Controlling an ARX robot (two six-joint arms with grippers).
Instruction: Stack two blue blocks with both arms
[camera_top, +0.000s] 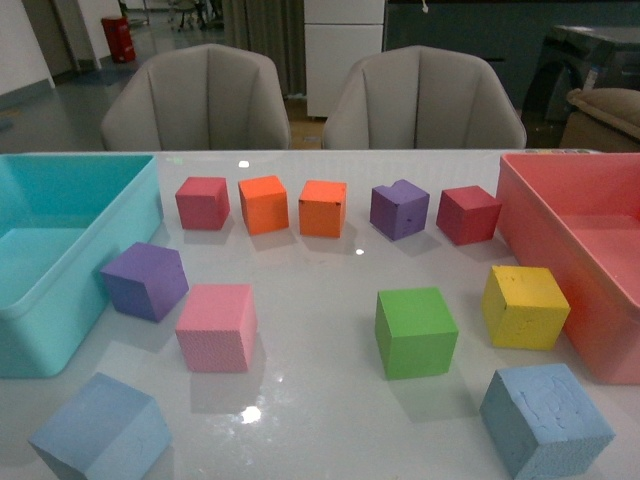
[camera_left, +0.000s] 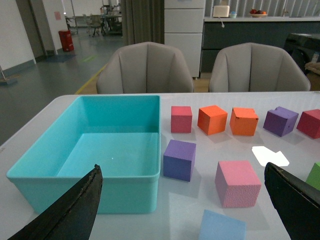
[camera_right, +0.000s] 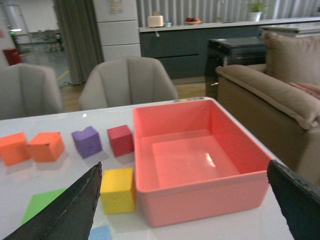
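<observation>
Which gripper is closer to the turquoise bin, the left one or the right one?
Left. The left gripper is open just before the near wall of the turquoise bin; the right gripper is before the pink bin, far to the other side.

Office lounge: grey chairs (camera_top: 205, 98), sofa (camera_right: 270, 85), counter (camera_right: 200, 27), white table (camera_top: 320, 300).

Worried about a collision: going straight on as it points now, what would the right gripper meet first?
Most likely the near wall of the red bin, centred ahead of the open right gripper; the yellow cube sits aside. Depth is unclear, so it might clear the rim.
</observation>
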